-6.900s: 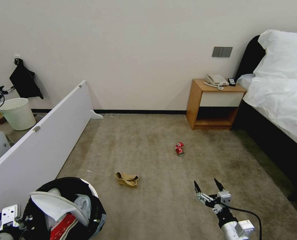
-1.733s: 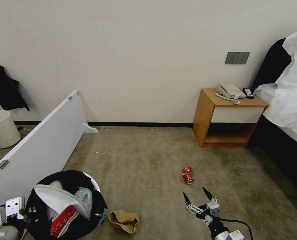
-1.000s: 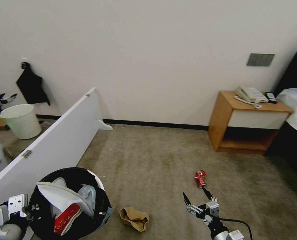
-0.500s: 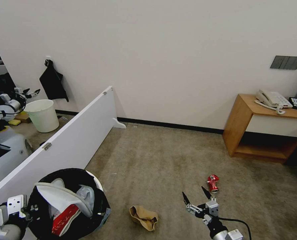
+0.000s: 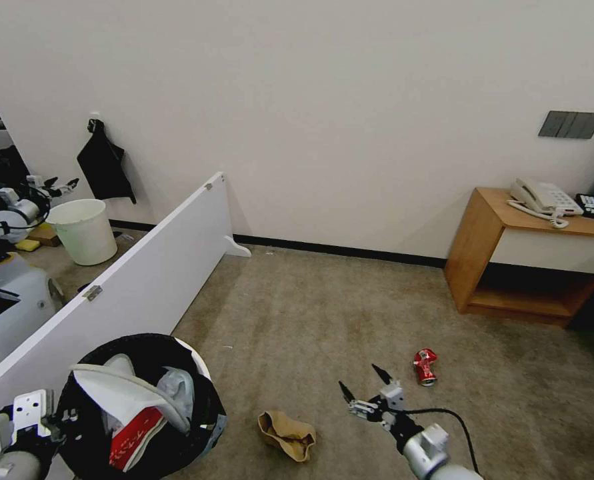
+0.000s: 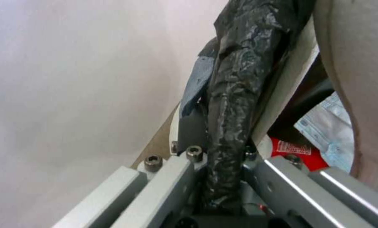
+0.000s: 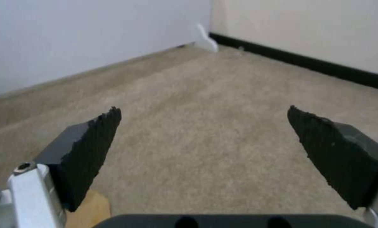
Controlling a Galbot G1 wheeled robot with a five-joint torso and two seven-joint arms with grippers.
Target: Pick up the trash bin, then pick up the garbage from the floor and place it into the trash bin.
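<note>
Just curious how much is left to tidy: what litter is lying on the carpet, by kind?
Red can: 1
Brown cardboard: 1
Total on the carpet: 2

Right hand (image 5: 361,384) spread, above carpet (image 5: 323,313) between cardboard (image 5: 287,435), can (image 5: 425,366).

Left pincer (image 6: 222,158) low at the robot's left side, clamped tight, right arm reaching forward and down, right pincer (image 5: 365,390) spread wide above the floor
</note>
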